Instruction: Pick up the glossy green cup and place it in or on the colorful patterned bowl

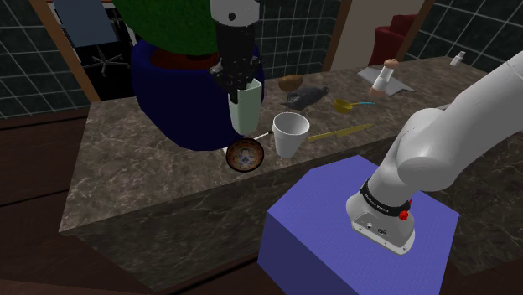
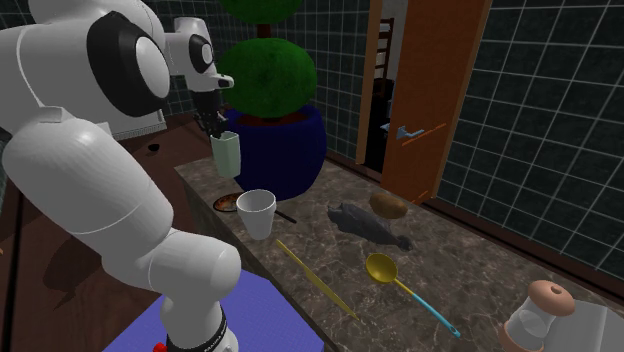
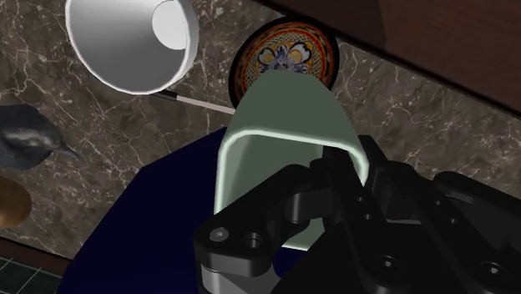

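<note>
Cup (image 1: pixel 245 109) — pale green — hangs clamped in the gripper (image 1: pixel 240 83) above the patterned bowl (image 1: pixel 245 156).

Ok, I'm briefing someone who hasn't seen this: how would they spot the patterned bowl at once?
Find the marbled counter, by the dark blue planter. The bowl lies beside the white cup, below the pale green cup in the pincer. It alone is low and round, with an orange-ringed, blue-flowered inside.
</note>
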`<move>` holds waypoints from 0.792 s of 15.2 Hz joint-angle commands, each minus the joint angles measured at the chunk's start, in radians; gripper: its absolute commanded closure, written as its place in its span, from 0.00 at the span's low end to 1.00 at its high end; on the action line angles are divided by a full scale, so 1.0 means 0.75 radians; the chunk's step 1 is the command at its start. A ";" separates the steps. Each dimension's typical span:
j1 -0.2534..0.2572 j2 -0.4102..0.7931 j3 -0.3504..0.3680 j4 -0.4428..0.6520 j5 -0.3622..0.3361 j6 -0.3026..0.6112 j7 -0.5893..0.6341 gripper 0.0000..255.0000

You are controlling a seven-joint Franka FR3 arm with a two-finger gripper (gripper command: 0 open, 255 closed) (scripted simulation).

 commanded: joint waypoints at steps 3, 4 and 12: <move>0.001 0.035 0.006 -0.075 0.002 0.067 -0.002 1.00; 0.000 0.038 0.008 -0.091 0.002 0.085 -0.002 1.00; -0.009 0.072 0.031 -0.203 0.001 0.232 0.002 1.00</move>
